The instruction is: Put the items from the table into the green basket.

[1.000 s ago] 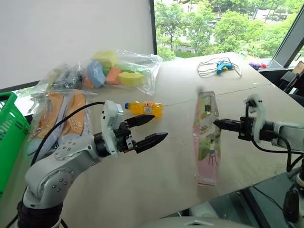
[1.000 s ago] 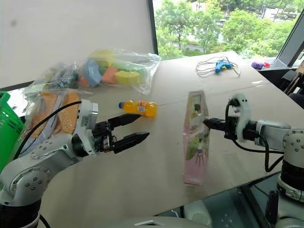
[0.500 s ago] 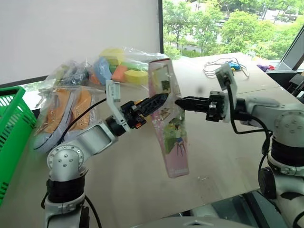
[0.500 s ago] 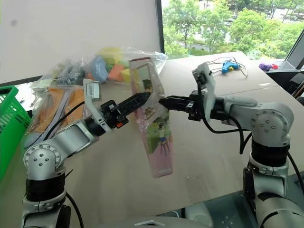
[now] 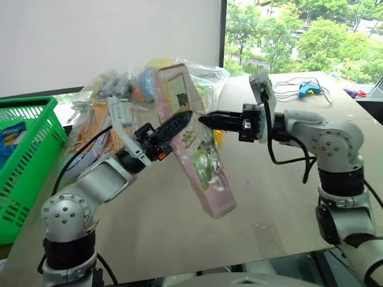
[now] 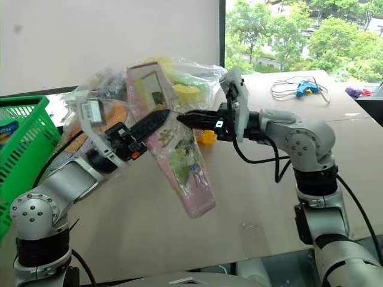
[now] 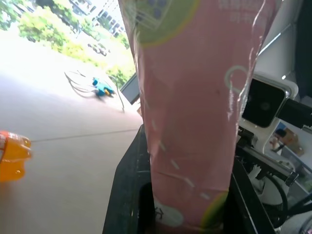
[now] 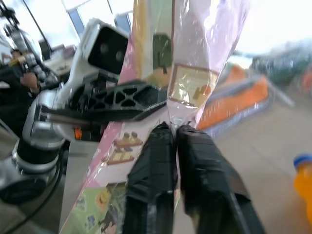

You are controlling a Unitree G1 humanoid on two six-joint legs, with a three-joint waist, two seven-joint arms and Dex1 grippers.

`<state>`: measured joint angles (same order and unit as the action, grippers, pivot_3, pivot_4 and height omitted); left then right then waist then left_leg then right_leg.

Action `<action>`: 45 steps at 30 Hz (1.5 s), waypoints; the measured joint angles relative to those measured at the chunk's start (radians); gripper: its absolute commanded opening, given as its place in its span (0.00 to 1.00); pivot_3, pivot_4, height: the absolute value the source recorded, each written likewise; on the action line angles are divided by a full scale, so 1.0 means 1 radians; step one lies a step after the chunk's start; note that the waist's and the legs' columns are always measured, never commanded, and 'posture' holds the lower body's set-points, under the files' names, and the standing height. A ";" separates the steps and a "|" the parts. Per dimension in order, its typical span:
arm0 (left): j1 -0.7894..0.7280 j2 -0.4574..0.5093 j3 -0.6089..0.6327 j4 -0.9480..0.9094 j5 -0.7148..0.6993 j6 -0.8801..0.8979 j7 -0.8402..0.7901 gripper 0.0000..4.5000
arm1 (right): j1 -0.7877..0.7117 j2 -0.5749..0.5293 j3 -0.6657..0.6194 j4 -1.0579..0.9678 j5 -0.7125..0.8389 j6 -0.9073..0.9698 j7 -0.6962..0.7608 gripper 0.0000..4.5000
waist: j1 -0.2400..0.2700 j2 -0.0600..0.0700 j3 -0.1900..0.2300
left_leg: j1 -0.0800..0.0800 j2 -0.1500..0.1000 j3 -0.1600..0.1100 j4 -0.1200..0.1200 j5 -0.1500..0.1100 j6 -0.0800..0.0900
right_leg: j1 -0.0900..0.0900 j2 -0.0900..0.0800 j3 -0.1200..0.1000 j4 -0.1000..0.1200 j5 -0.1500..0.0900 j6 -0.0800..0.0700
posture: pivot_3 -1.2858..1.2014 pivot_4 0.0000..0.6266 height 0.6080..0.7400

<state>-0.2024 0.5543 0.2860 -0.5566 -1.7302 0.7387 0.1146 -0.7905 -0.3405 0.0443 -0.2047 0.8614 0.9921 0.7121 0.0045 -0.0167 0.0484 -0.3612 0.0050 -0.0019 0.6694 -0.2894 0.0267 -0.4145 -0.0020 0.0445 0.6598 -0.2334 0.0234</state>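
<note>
The long pink printed box is held above the table, tilted, with its upper end toward the plastic bags at the back and its lower end hanging toward the near edge. Its clear wrap catches the light along its edges.

The left gripper is clamped on the box near its upper half; in the left wrist view the box fills the space between the two black fingers, which press against its sides. The right gripper meets the box from the opposite side at about the same height. In the right wrist view its two fingertips lie almost together, pinching the edge of the clear wrap.

Behind the box, the small orange drink bottle lies on the table. The clear-bagged orange-and-white sneakers and the bag of coloured foam pieces rest further back, near the wall.

The green basket stands at the left edge of the table, well apart from the box. A blue package lies inside it.

A blue tool with a coiled cable lies at the far right of the table.
</note>
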 measured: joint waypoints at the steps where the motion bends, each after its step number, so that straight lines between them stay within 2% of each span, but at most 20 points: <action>1: 0.034 0.016 0.036 -0.016 0.001 -0.017 0.006 0.12 | -0.007 -0.015 0.022 0.016 -0.044 -0.059 0.033 0.43 | 0.007 0.000 0.000 | 0.000 0.000 0.000 0.000 0.000 0.000 | 0.000 0.000 0.000 0.000 0.000 0.000 | 0.59 0.00 1.00; 6: 0.129 0.067 0.220 -0.041 0.014 -0.102 0.049 0.12 | -0.046 -0.023 0.066 0.076 -0.162 -0.257 0.160 0.96 | 0.035 0.000 0.000 | -0.001 0.001 -0.002 0.000 0.000 0.000 | 0.000 0.000 -0.002 0.000 0.000 -0.001 | 0.61 0.00 1.00; 10: 0.101 0.152 0.435 -0.036 0.018 -0.218 0.139 0.12 | -0.148 0.018 0.103 0.115 -0.206 -0.386 0.286 0.98 | 0.068 0.000 0.000 | -0.001 0.001 -0.005 -0.001 0.000 -0.001 | 0.000 0.000 -0.004 -0.001 0.000 -0.002 | 0.64 0.00 1.00; 13: 0.085 0.278 0.557 0.036 0.092 -0.243 0.170 0.12 | -0.193 0.074 0.117 0.153 -0.212 -0.428 0.332 0.98 | 0.094 0.000 0.000 | -0.001 0.000 -0.006 -0.002 0.001 -0.001 | 0.000 0.000 -0.007 -0.002 -0.001 -0.003 | 0.65 0.00 1.00; 16: 0.088 0.430 0.682 0.172 0.279 -0.247 0.147 0.12 | -0.226 0.120 0.144 0.191 -0.231 -0.471 0.373 0.98 | 0.116 0.000 0.000 | -0.001 -0.002 -0.006 -0.003 0.001 -0.002 | 0.000 0.000 -0.009 -0.003 -0.001 -0.003 | 0.66 0.00 1.00; 17: 0.115 0.512 0.711 0.232 0.401 -0.246 0.100 0.12 | -0.228 0.129 0.146 0.202 -0.239 -0.486 0.388 0.98 | 0.122 -0.001 0.000 | -0.002 -0.003 -0.006 -0.003 0.001 -0.003 | 0.000 0.000 -0.011 -0.004 -0.002 -0.003 | 0.66 0.00 1.00; 19: 0.138 0.589 0.744 0.299 0.574 -0.263 0.011 0.12 | -0.230 0.139 0.153 0.217 -0.257 -0.503 0.403 0.98 | 0.136 -0.002 0.000 | -0.004 -0.003 -0.005 -0.004 0.003 -0.006 | 0.001 -0.002 -0.015 -0.007 -0.002 -0.004 | 0.66 0.00 1.00; 22: 0.140 0.724 0.731 0.521 0.832 -0.377 -0.177 0.12 | -0.235 0.161 0.187 0.227 -0.295 -0.541 0.428 0.98 | 0.148 -0.005 -0.001 | -0.005 -0.003 -0.007 -0.005 0.003 -0.007 | 0.001 -0.001 -0.018 -0.009 -0.005 -0.003 | 0.66 0.00 1.00; 25: 0.076 0.779 0.705 0.742 0.988 -0.496 -0.327 0.12 | -0.241 0.189 0.194 0.237 -0.324 -0.559 0.414 0.98 | 0.153 -0.005 -0.001 | -0.003 -0.002 -0.008 -0.010 0.005 -0.010 | 0.001 -0.002 -0.019 -0.010 -0.005 -0.003 | 0.65 0.00 1.00; 28: -0.013 0.784 0.614 0.921 1.070 -0.581 -0.439 0.12 | -0.254 0.210 0.205 0.267 -0.380 -0.579 0.371 0.98 | 0.159 -0.006 -0.002 | -0.003 0.001 -0.011 -0.011 0.006 -0.011 | 0.000 -0.002 -0.023 -0.009 -0.005 -0.007 | 0.65 0.00 1.00; 31: -0.131 0.804 0.463 1.127 1.171 -0.677 -0.543 0.12 | -0.256 0.244 0.228 0.312 -0.466 -0.585 0.275 0.98 | 0.162 -0.011 -0.005 | -0.006 0.001 -0.013 -0.011 0.006 -0.012 | -0.003 -0.002 -0.025 -0.006 -0.005 -0.013 | 0.64 0.00 1.00; 35: -0.304 0.812 0.317 1.346 1.277 -0.792 -0.632 0.12 | -0.255 0.268 0.234 0.321 -0.511 -0.577 0.211 0.98 | 0.161 -0.021 -0.011 | -0.022 -0.001 -0.014 -0.010 0.008 -0.016 | -0.019 -0.002 -0.026 -0.001 -0.001 -0.014 | 0.64 0.00 1.00; 37: -0.405 0.812 0.250 1.451 1.331 -0.833 -0.660 0.12 | -0.254 0.276 0.235 0.318 -0.522 -0.562 0.189 0.98 | 0.158 -0.023 -0.011 | -0.023 -0.002 -0.015 -0.009 0.009 -0.018 | -0.020 -0.002 -0.028 -0.001 -0.001 -0.014 | 0.64 0.00 1.00; 45: -0.542 0.808 0.125 1.632 1.466 -0.918 -0.711 0.12 | -0.246 0.284 0.236 0.280 -0.539 -0.537 0.158 0.98 | 0.139 -0.023 -0.011 | -0.022 -0.001 -0.016 -0.009 0.007 -0.014 | -0.019 -0.002 -0.028 0.002 -0.001 -0.014 | 0.63 0.00 1.00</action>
<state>-0.7444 1.3620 0.4106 1.0758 -0.2637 -0.1794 -0.5965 -1.0362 -0.0564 0.2802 0.0749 0.3225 0.4554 0.8699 0.1438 -0.0395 0.0370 -0.3832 0.0038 -0.0176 0.6600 -0.2829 0.0130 -0.4339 -0.0038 0.0165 0.6621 -0.2344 0.0096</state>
